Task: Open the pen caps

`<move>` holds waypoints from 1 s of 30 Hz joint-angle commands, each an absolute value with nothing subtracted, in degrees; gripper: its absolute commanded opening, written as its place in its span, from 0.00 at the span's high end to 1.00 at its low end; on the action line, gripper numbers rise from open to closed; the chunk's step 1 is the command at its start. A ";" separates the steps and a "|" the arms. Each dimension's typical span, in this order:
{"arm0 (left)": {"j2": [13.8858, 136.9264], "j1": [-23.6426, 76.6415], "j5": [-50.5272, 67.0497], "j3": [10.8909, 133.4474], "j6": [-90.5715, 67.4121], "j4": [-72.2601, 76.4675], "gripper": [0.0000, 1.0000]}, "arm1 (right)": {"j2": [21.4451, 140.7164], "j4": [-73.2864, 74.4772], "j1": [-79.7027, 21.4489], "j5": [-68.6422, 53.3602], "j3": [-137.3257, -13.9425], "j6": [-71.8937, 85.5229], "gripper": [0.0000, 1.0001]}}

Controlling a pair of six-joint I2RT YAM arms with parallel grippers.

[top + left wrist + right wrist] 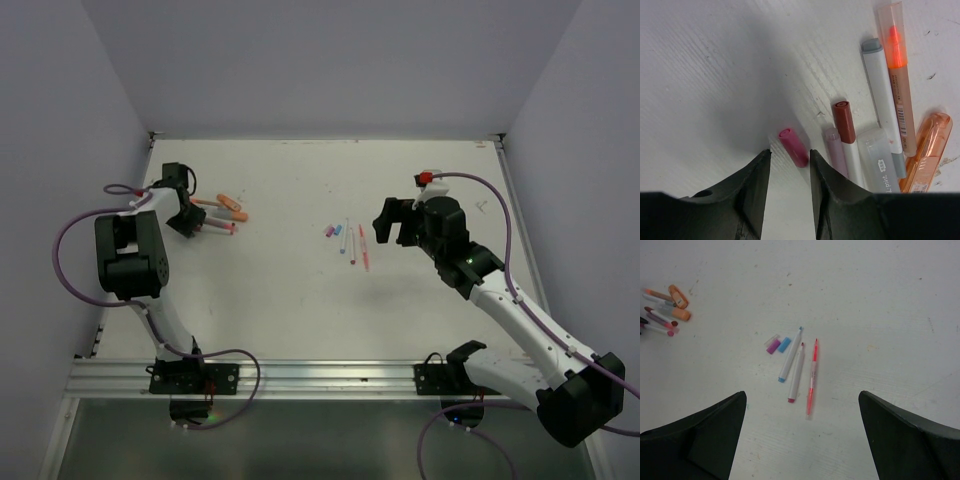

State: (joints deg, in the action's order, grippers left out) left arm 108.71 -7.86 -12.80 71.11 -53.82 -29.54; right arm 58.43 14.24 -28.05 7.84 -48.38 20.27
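My left gripper [186,222] [790,151] is low over the table with its jaws a little apart and a pink-capped pen between them. Beside it lies a cluster of pens [222,213]: a brown-red-capped pen [844,121], a pale-pink-capped one [834,145], a grey-ended one [880,90] and orange markers [926,160]. My right gripper [392,222] [802,393] is wide open above the table. Below it lie a purple cap [773,346], a blue cap [784,344] and three thin pens [796,374].
White walls close the table on the left, back and right. An aluminium rail [320,375] runs along the near edge. The left cluster also shows at the far left of the right wrist view [665,310].
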 commanded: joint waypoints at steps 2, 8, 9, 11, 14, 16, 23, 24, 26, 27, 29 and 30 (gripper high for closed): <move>108.63 -8.35 -13.98 69.26 -52.82 -31.20 0.62 | 57.83 13.27 -27.77 7.30 -48.16 19.42 0.01; 107.06 -8.35 -13.01 66.54 -51.60 -30.42 0.81 | 57.66 13.27 -27.77 6.15 -48.16 19.51 0.01; 106.44 -8.35 -12.83 66.01 -51.42 -30.06 0.88 | 57.66 13.18 -27.77 5.80 -48.16 19.42 0.01; 104.60 -8.35 -11.52 64.26 -50.63 -28.75 0.94 | 57.92 12.40 -27.69 3.09 -48.08 18.90 0.02; 101.17 -8.35 -8.71 61.36 -49.31 -25.94 1.00 | 58.18 9.76 -27.86 -2.35 -47.46 17.93 0.02; 97.67 -8.26 -5.04 59.34 -48.52 -23.65 1.00 | 58.45 8.36 -27.86 -5.35 -46.94 17.84 0.02; 85.79 -5.02 4.74 51.08 -46.41 -12.50 1.00 | 60.73 2.99 -30.14 -13.44 -46.41 19.95 0.03; 83.26 -4.23 6.49 50.28 -46.32 -11.18 1.00 | 61.43 2.55 -30.67 -13.53 -46.49 20.30 0.03; 80.87 -1.85 8.08 48.08 -46.75 -7.13 1.00 | 62.13 1.23 -32.51 -13.36 -46.58 21.00 0.03; 78.77 -0.98 9.74 47.47 -46.84 -5.81 1.00 | 63.01 0.80 -33.13 -13.01 -46.76 21.35 0.03; 77.00 2.43 11.07 45.80 -47.81 -1.79 1.00 | 63.89 -1.13 -35.32 -12.48 -47.20 22.32 0.04; 75.43 3.50 12.55 45.18 -48.25 -0.80 1.00 | 65.11 -1.58 -35.94 -12.39 -47.37 22.50 0.04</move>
State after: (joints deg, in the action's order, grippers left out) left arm 78.74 0.34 6.42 47.13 -48.36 -9.56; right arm 63.44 3.62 -34.02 -10.94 -46.46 20.88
